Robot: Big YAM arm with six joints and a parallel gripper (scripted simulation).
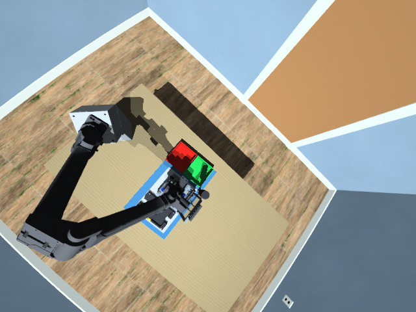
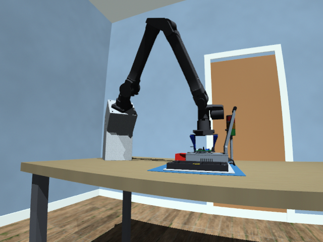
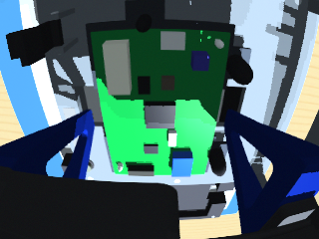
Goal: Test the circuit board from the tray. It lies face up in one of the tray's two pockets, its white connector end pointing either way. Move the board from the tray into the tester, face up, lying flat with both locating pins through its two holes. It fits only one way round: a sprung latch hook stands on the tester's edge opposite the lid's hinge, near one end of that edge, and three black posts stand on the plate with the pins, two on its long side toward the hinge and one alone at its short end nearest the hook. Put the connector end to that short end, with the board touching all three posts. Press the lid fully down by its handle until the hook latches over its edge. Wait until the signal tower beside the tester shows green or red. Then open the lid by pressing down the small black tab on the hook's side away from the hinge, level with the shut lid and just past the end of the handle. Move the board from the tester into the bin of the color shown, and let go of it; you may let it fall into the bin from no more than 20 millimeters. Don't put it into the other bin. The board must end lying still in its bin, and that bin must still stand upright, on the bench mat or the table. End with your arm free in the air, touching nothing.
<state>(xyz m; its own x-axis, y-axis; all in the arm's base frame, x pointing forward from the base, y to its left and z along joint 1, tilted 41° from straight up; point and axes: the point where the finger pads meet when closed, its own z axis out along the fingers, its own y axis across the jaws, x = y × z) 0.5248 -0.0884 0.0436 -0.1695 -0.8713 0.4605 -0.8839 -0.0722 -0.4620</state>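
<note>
The green board (image 3: 120, 134) (image 2: 201, 150) lies face up on the tester (image 2: 208, 157). In the wrist view its end with the large pale block is toward the lone black post (image 3: 144, 22); two posts stand along its right side. Pale spots show at two corner holes; exact seating is hard to tell. My gripper (image 3: 159, 118) (image 2: 204, 150) is open, its blue fingers on both sides of the board, apart from it. The lid (image 2: 229, 132) stands raised. A black hook part (image 3: 35, 42) is at the upper left. The signal tower (image 1: 205, 194) (image 2: 233, 131) shows no clearly lit lamp.
The red bin (image 1: 181, 153) and green bin (image 1: 199, 168) stand side by side beyond the tester. The black tray (image 1: 161, 218) (image 2: 182, 166) is on the other side of it. The raised lid and tower stand close beside my wrist.
</note>
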